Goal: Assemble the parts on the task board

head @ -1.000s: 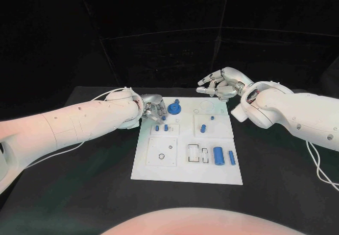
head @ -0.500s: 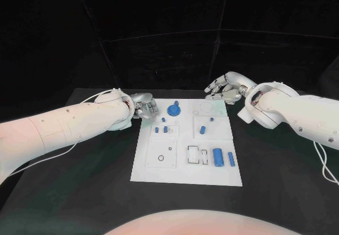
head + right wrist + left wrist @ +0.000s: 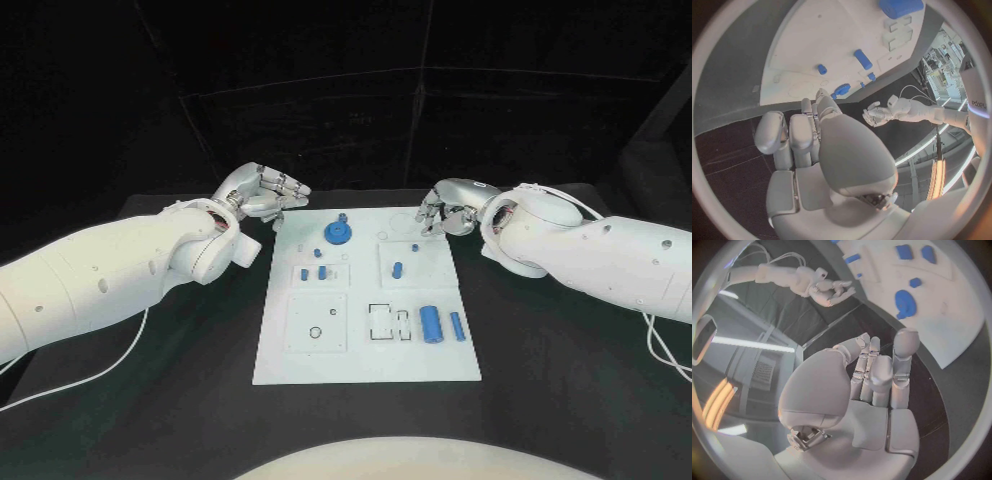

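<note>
The white task board [image 3: 368, 362] lies in the middle of the black table. On it are a round blue part with a knob [image 3: 338, 234], several small blue pieces [image 3: 398, 268] and a thick blue cylinder [image 3: 436, 322] beside a slim one [image 3: 457, 325]. My left hand [image 3: 264, 192] hovers off the board's far left corner, fingers curled in, holding nothing. My right hand [image 3: 447, 212] is at the board's far right corner, also curled and holding nothing. In the left wrist view the left hand [image 3: 876, 375] faces the board [image 3: 942, 315] and the knobbed part [image 3: 904, 302].
Bare black table [image 3: 562, 380] surrounds the board. A white cable [image 3: 123, 350] trails under my left arm and another cable [image 3: 656, 345] runs by my right arm. Empty outlined slots [image 3: 378, 320] mark the board's near half.
My left hand has drawn back from the knobbed part, off the board to its far left. My right hand has come closer to the board's far right corner. The camera shifted too.
</note>
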You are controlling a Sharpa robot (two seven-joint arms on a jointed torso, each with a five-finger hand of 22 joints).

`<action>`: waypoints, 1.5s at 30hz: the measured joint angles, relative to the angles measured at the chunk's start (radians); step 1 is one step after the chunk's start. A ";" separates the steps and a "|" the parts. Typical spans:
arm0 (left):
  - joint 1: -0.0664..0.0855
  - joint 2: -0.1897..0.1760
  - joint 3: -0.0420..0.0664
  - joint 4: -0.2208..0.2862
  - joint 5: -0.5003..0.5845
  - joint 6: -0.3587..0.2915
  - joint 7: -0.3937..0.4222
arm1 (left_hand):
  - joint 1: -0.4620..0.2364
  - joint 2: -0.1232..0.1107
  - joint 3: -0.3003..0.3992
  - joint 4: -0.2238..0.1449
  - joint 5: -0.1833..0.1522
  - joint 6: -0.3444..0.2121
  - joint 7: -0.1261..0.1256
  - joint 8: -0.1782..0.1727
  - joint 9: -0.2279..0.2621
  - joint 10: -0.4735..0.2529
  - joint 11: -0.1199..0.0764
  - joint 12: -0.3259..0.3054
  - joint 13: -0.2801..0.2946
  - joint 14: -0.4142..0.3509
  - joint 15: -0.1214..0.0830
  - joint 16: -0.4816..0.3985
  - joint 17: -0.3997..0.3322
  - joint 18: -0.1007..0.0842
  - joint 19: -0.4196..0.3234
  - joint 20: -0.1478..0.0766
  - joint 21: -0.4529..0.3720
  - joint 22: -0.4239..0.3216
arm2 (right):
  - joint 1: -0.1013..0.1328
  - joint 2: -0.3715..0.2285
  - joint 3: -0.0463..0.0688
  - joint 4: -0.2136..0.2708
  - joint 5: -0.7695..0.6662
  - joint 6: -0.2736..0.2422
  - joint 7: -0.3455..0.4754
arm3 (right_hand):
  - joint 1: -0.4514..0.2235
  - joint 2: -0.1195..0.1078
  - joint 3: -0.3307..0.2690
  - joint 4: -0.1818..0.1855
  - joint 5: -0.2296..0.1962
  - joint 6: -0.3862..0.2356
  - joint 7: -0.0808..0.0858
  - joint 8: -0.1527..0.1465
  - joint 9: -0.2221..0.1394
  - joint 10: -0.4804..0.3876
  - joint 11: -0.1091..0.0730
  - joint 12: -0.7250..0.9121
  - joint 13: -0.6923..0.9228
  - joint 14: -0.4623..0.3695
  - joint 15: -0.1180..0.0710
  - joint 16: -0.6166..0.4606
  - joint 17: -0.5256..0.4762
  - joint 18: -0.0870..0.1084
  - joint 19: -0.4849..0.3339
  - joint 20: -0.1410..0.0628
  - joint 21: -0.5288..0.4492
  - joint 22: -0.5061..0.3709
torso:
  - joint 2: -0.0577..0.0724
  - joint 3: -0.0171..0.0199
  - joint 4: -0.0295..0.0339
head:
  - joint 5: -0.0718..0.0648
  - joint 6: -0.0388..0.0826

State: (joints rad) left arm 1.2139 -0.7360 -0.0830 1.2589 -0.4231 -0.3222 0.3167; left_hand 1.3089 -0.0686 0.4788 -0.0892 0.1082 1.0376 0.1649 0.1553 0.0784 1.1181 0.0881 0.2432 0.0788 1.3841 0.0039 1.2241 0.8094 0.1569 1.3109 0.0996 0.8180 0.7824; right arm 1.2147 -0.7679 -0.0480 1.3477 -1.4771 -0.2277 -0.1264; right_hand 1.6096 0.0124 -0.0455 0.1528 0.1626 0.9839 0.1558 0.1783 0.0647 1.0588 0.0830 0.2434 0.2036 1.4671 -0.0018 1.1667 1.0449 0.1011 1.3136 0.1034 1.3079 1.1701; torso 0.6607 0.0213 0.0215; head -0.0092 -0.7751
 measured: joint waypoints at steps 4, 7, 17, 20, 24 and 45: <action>0.000 -0.012 0.000 0.032 0.188 -0.001 0.101 | -0.027 -0.010 -0.030 0.023 0.000 -0.012 0.012 0.000 -0.005 -0.010 0.010 0.000 -0.002 -0.072 0.009 -0.076 -0.130 0.005 -0.066 0.008 -0.113 -0.099 | -0.017 0.004 0.000 0.007 -0.062 0.011 -0.019 | -0.007 -0.016 0.001 0.004 -0.005 -0.011 0.007 -0.021 0.000 -0.009 0.009 -0.021 -0.024 0.000 0.008 0.000 -0.003 0.000 -0.005 0.006 0.000 -0.003 | 0.001 0.0007 -0.0008 | -0.005 0.002; -0.002 -0.020 -0.001 0.053 0.276 0.002 0.149 | -0.027 -0.011 -0.043 0.028 0.000 -0.012 0.012 0.000 -0.005 -0.014 0.014 0.000 -0.002 -0.098 0.011 -0.102 -0.177 0.005 -0.077 0.013 -0.131 -0.112 | -0.024 0.007 0.000 0.012 -0.093 0.020 -0.028 | -0.008 -0.023 0.001 0.004 -0.005 -0.014 0.008 -0.029 0.000 -0.010 0.010 -0.027 -0.037 0.000 0.007 0.000 -0.005 0.000 -0.002 0.009 0.000 -0.004 | 0.001 0.0009 -0.0008 | -0.008 0.002; -0.006 -0.037 -0.002 0.083 0.389 0.016 0.207 | -0.027 -0.011 -0.054 0.029 0.000 -0.019 0.012 0.000 -0.005 -0.014 0.014 0.005 -0.002 -0.111 0.012 -0.110 -0.200 0.005 -0.081 0.016 -0.140 -0.121 | -0.035 0.019 0.000 0.019 -0.137 0.043 -0.036 | -0.010 -0.026 0.010 0.004 -0.005 -0.018 0.011 -0.039 0.000 -0.011 0.016 -0.036 -0.061 -0.004 0.011 0.000 0.000 0.000 -0.001 0.010 0.000 -0.001 | 0.001 0.0008 0.0006 | -0.012 0.002; -0.006 -0.038 -0.002 0.085 0.402 0.020 0.212 | -0.027 -0.011 -0.059 0.029 0.000 -0.019 0.012 0.003 -0.005 -0.014 0.014 0.009 0.000 -0.112 0.011 -0.110 -0.204 0.005 -0.081 0.016 -0.147 -0.123 | -0.038 0.022 0.000 0.021 -0.144 0.048 -0.036 | -0.002 -0.027 0.023 -0.001 -0.005 -0.009 0.013 -0.044 0.001 -0.002 0.017 -0.043 -0.071 -0.004 0.011 0.007 0.005 0.000 0.002 0.013 0.005 0.004 | 0.001 0.0009 0.0006 | -0.012 0.002; -0.007 -0.038 -0.002 0.085 0.413 0.024 0.214 | -0.027 -0.011 -0.065 0.028 0.000 -0.022 0.014 0.004 -0.005 -0.021 0.014 0.010 0.000 -0.116 0.014 -0.114 -0.209 0.005 -0.085 0.013 -0.147 -0.125 | -0.040 0.029 0.000 0.022 -0.150 0.054 -0.032 | 0.007 -0.018 0.042 -0.003 -0.005 0.004 0.007 -0.048 0.002 0.012 0.014 -0.043 -0.086 -0.004 0.011 0.015 0.013 0.000 0.002 0.013 0.011 0.012 | 0.001 0.0010 -0.0004 | -0.011 0.001; -0.007 -0.038 -0.003 0.085 0.429 0.038 0.211 | -0.018 -0.002 -0.073 0.026 0.000 -0.030 0.015 0.013 -0.005 -0.028 0.014 0.020 0.003 -0.127 0.011 -0.124 -0.229 0.005 -0.085 0.013 -0.156 -0.131 | -0.047 0.054 0.006 0.007 -0.184 0.085 -0.041 | 0.040 -0.018 0.214 -0.051 -0.041 0.096 -0.005 -0.055 0.004 0.122 -0.008 -0.063 -0.129 0.000 0.000 0.058 0.050 -0.017 0.036 0.000 0.057 0.078 | 0.000 0.0016 -0.0006 | -0.011 -0.003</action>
State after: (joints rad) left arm 1.2069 -0.7738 -0.0857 1.3443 0.0055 -0.2845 0.5276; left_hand 1.2912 -0.0702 0.4057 -0.0635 0.1082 1.0076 0.1801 0.1684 0.0735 1.0897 0.1018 0.2631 0.0814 1.2576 0.0145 1.0998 0.5802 0.1619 1.2264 0.1124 0.6621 0.6512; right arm 1.1676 -0.7137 -0.0422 1.3551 -1.6606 -0.1432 -0.1674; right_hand 1.6498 -0.0053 0.1689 0.1020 0.1215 1.0796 0.1509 0.1237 0.0683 1.1811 0.0751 0.1801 0.0745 1.4668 -0.0021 1.2249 1.0948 0.0846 1.3494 0.1034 1.3646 1.2477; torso 0.6608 0.0229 0.0209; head -0.0206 -0.7781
